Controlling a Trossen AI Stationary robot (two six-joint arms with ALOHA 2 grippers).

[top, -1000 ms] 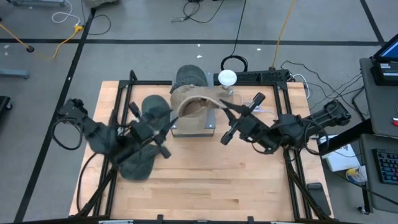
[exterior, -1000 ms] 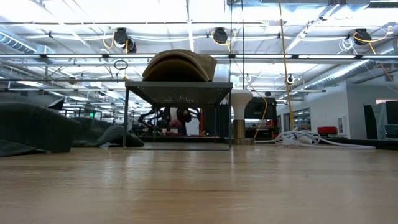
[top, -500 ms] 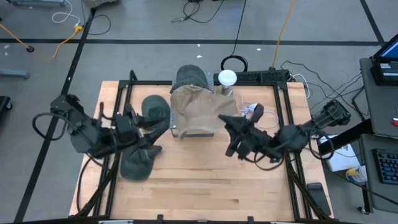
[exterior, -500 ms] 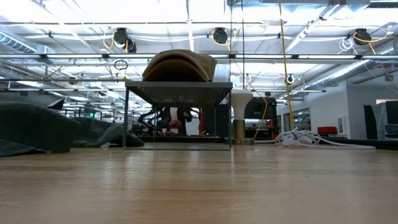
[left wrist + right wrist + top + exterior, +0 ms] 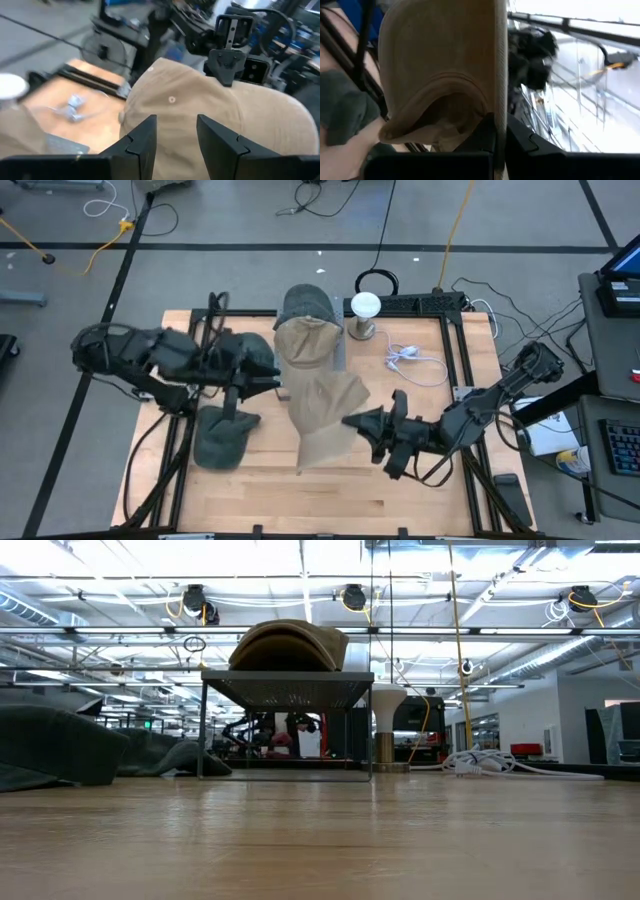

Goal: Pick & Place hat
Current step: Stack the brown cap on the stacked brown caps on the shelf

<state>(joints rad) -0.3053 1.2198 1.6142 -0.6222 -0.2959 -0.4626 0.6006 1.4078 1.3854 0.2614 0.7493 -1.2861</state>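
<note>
Bright overhead lighting; ceiling glare in low view; wrist views blurred; shadows soft

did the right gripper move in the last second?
Yes. The right gripper, shut on a tan hat, moved away from the wire rack toward the table's near edge.

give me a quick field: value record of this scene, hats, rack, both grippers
held hat: tan hat, lifted over the table's middle, gripped at its brim
right gripper: shut on the tan hat
left gripper: open, holding nothing, beside the rack
on rack: second tan hat on top, grey hat behind it
left side of table: two dark grey hats lying flat
other items: white cable, white-topped stand at the far edge
</note>
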